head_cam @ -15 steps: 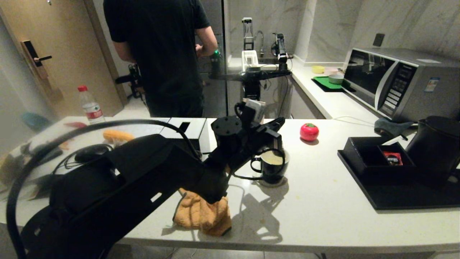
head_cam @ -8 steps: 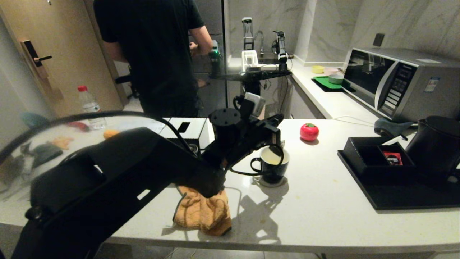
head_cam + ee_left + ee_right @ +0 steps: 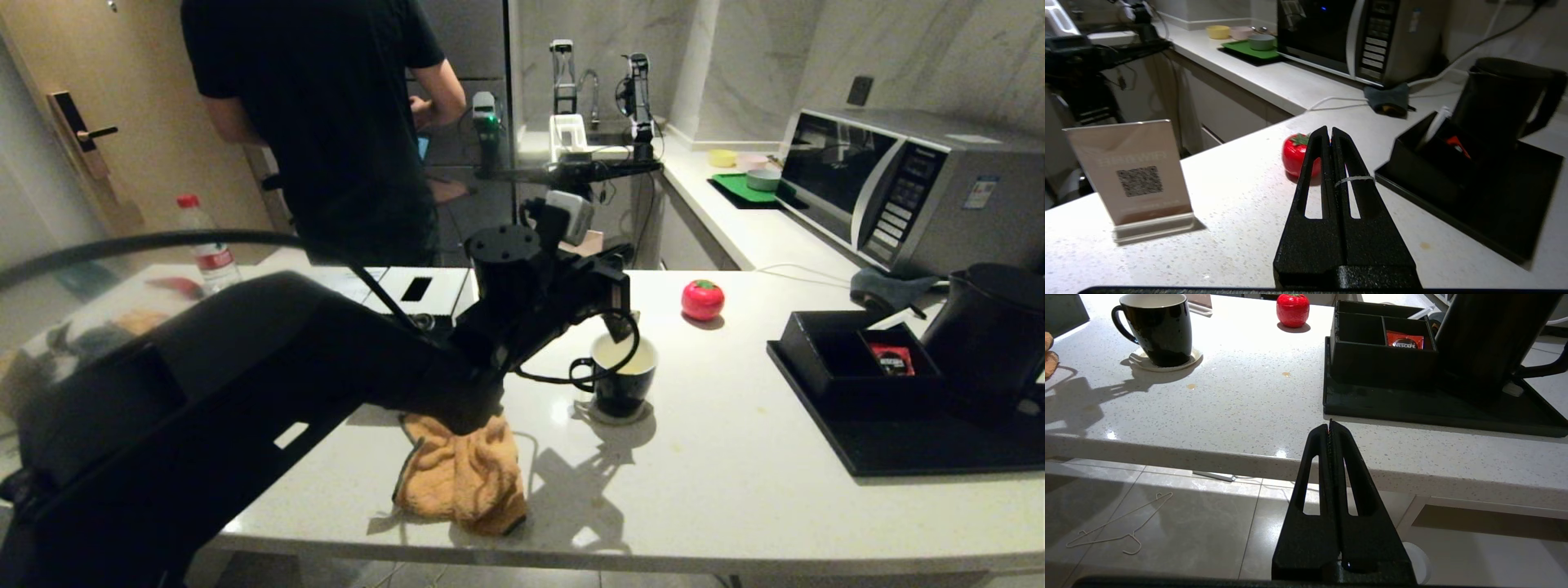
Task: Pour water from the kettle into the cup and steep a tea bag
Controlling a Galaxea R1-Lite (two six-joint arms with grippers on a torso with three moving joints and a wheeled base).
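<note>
The left claw (image 3: 624,322) hangs just above the far rim of the cup (image 3: 623,377), its two fingers pressed flat together with a thin pale string (image 3: 1354,179) crossing one finger in the left wrist view; the tea bag itself is not visible in any view, so whether it hangs from that string inside the cup cannot be confirmed. The cup stands upright on a pale coaster (image 3: 1167,361) near the middle of the bench (image 3: 735,457), handle toward the robot's left, and holds pale yellowish water (image 3: 624,356). The kettle (image 3: 988,335) stands on the black tray (image 3: 898,449) at the right, well apart from the cup. The right claw (image 3: 1330,428) is clenched on nothing and held off the bench's near edge. Risks, as judged: the string is caught only by closed fingers, so any upward or sideways travel could lift the bag clear or let the string slip, dropping the tag into the liquid. A cable loop (image 3: 571,377) from the left arm droops beside the cup handle; arm motion could snag the handle and tip or drag the cup off the coaster. An orange cloth (image 3: 461,474) lies near the arm.
</note>
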